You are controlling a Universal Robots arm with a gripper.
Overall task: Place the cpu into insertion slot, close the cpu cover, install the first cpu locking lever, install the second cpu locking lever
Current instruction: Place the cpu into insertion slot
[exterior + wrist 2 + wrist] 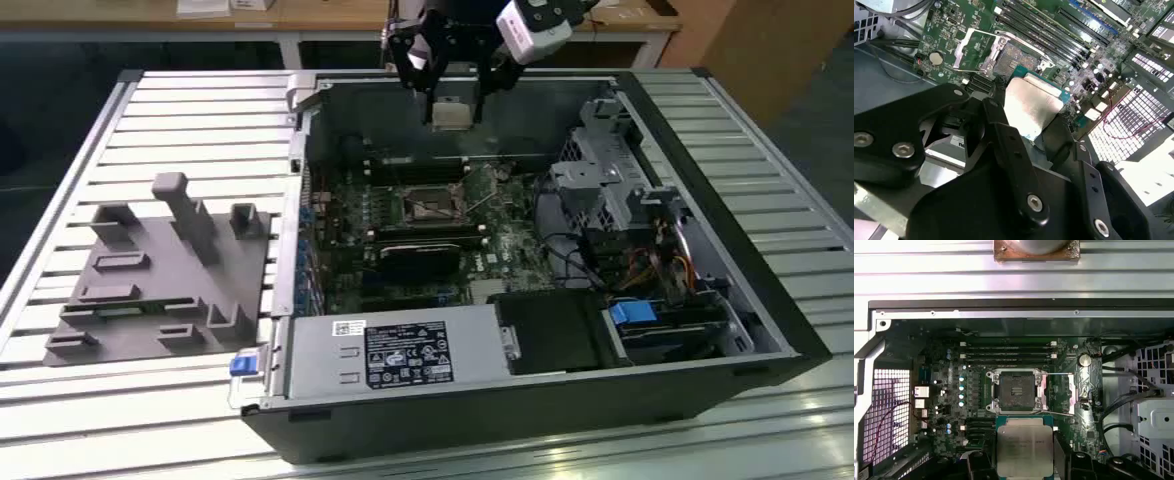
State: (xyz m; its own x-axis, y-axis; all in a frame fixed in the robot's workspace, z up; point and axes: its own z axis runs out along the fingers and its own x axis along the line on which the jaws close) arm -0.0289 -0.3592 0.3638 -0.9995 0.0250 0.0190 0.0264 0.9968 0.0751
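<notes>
First wrist view: cpu (1024, 442) square, silvery-beige top, gripped by hand (1023, 460).

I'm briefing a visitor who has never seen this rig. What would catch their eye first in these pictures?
The gripper stands out first, holding the cpu between its fingers above the open computer case in the exterior view. Inside the case, the empty insertion slot shows plainly in the first wrist view. A grey moulded fixture lies on the slatted table at the exterior view's left.
</notes>
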